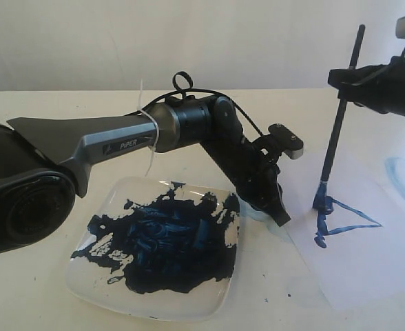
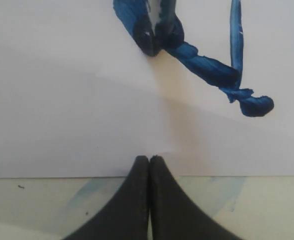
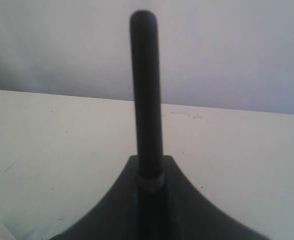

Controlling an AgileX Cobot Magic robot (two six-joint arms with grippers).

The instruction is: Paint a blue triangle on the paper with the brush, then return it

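Observation:
The black brush (image 1: 335, 138) stands nearly upright, and my right gripper (image 1: 341, 77) is shut on its upper handle. Its blue-stained tip rests at the left corner of the blue triangle (image 1: 344, 222) on the paper (image 1: 368, 269). In the right wrist view the handle (image 3: 146, 90) rises from between the closed fingers of the right gripper (image 3: 149, 172). My left gripper (image 1: 282, 218) reaches across with its tips down on the paper's left edge. The left wrist view shows this gripper (image 2: 149, 159) shut with nothing between its fingers, its tips over the edge of the paper (image 2: 62, 100), and thick blue strokes (image 2: 207, 67) beyond.
A white square plate (image 1: 92, 286) smeared with dark blue paint lies at the front left, under the left arm. A faint light-blue smear (image 1: 402, 179) marks the table just beyond the paper's right edge. Small blue specks dot the table by the paper.

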